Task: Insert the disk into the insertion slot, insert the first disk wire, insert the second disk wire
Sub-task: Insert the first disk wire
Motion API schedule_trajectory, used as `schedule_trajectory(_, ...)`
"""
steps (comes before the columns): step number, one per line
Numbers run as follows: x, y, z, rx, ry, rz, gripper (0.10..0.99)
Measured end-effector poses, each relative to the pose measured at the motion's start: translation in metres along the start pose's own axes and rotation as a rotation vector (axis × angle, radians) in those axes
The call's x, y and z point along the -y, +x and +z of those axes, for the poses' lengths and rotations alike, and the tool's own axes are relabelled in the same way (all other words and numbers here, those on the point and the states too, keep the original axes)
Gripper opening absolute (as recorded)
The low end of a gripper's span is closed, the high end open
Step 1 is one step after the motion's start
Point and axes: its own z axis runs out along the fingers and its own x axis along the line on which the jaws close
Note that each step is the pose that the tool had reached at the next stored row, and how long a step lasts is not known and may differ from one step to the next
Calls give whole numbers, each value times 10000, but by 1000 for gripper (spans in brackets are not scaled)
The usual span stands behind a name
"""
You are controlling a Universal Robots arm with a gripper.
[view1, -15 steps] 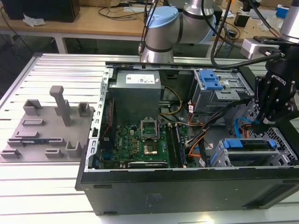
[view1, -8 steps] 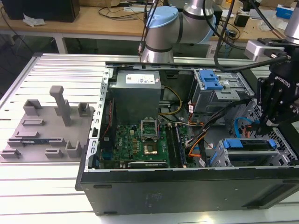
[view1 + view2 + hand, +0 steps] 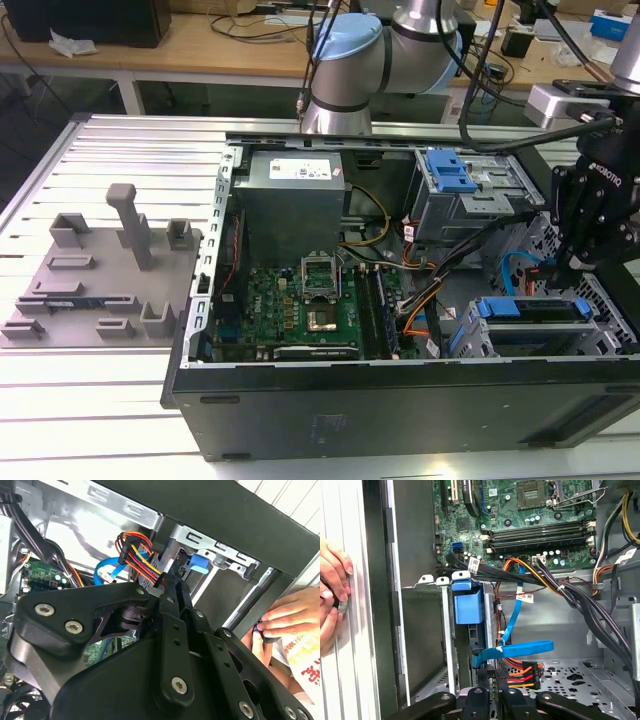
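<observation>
One step looked done: the disk point(image 3: 527, 307) sat in the insertion slot point(image 3: 463, 338) at the case's point(image 3: 400, 405) near right. Beside it, by the blue wire point(image 3: 525, 647) and the coloured wires point(image 3: 520, 673), the jaws stood pressed nearly together; whether either was plugged in I could not tell.

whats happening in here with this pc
A robot arm's gripper is down inside an open computer case, right by the disk in its blue carrier, which already sits in the insertion slot. It is nearest a bundle of coloured wires beside the disk. A person's hands are at the case's outer edge.
</observation>
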Motion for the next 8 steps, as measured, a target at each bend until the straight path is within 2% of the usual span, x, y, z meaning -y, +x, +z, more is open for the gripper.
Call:
schedule_trajectory(2, 6, 51, 10, 0, -4, 18, 165)
schedule_trajectory(8, 5, 58, 12, 0, -8, 39, 165)
